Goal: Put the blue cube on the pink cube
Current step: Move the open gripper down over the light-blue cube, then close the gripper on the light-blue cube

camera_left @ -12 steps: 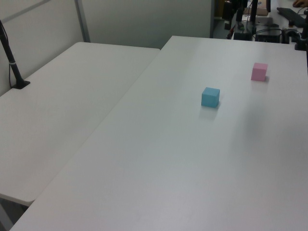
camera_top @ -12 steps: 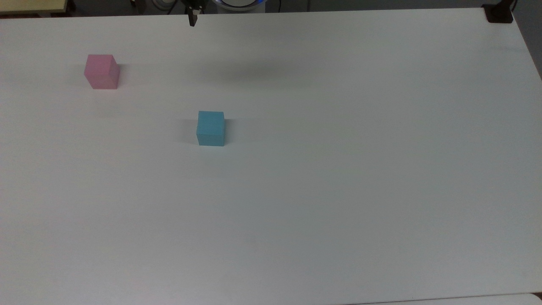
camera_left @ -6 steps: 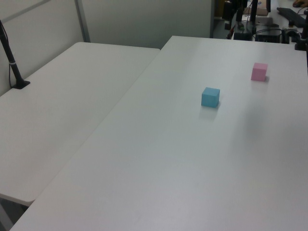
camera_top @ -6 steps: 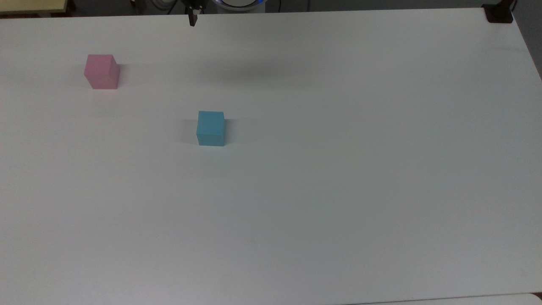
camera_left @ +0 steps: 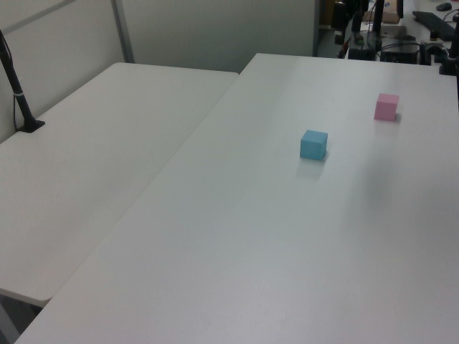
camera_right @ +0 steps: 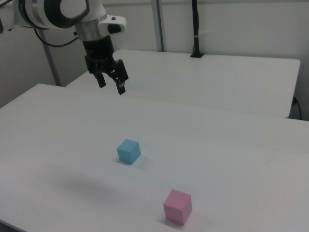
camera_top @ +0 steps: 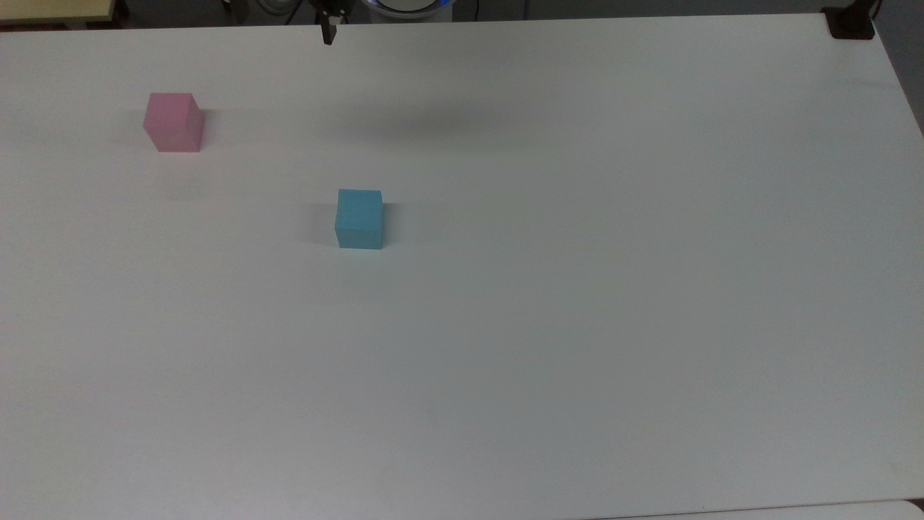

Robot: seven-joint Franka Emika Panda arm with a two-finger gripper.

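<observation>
The blue cube rests on the white table, left of centre in the top view. The pink cube stands apart from it, up and to the top view's left. In the right view my gripper hangs open and empty, high above the table and well away from both cubes; its two black fingers are spread. In the top view a fingertip pokes in at the top edge.
The white table is bare around the cubes. A second table adjoins it, carrying a black pole on a base. A black clamp sits at the top view's upper right corner. Cluttered equipment lies beyond the far edge.
</observation>
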